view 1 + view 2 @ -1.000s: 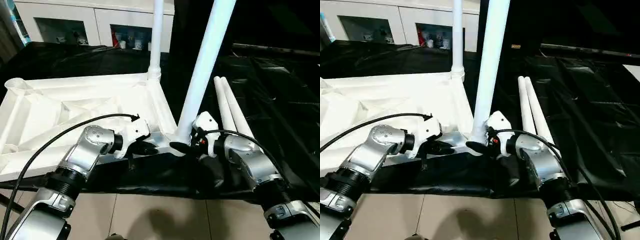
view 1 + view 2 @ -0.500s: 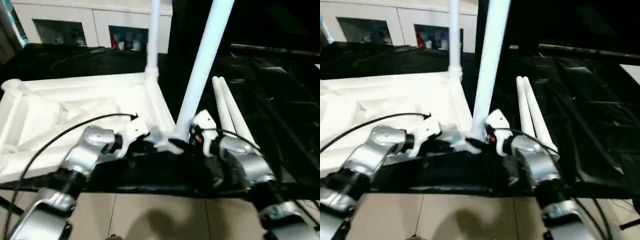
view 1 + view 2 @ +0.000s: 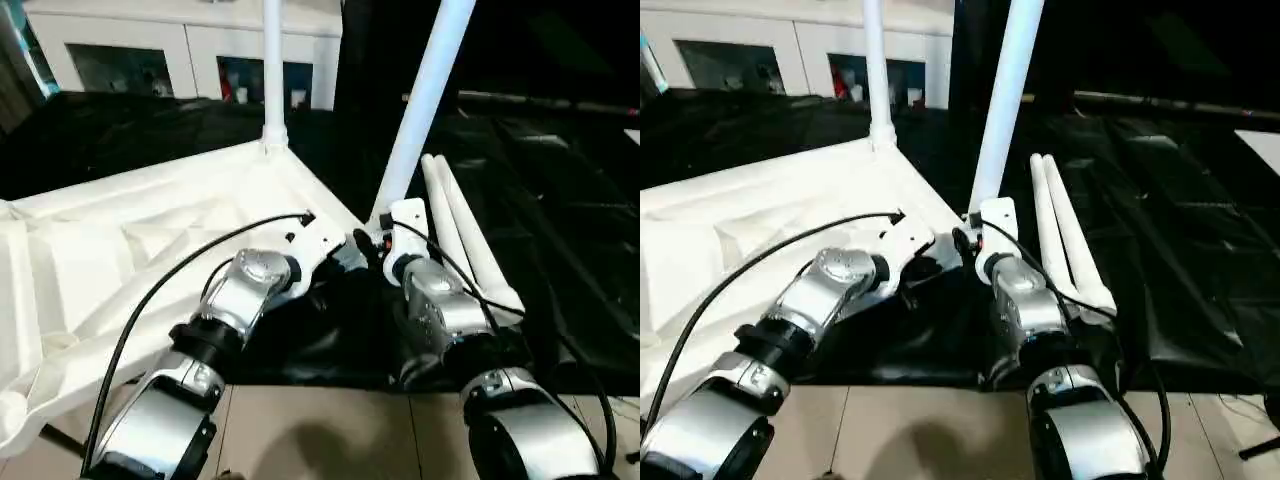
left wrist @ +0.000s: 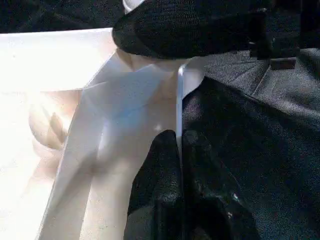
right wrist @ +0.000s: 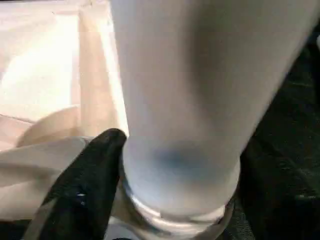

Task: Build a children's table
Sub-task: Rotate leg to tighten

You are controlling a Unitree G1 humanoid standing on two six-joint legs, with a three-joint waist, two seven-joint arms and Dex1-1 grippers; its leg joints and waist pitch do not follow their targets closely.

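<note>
**Ribbed tabletop, two legs standing**

A black cloth (image 3: 560,200) covers the table under the white plastic tabletop (image 3: 130,230), which lies ribbed side up. Two smooth tapered tube legs (image 3: 425,100) stand in its corner sockets; two spare legs (image 3: 465,235) lie beside it. The left end effector (image 4: 179,150) is clenched on the tabletop's thin rim. The right end effector (image 5: 150,180) grasps the nearer standing leg's base.

White ribbed tabletop (image 3: 150,215) and white legs (image 3: 425,95), black cloth (image 3: 560,200), silver forearms (image 3: 245,290).
</note>
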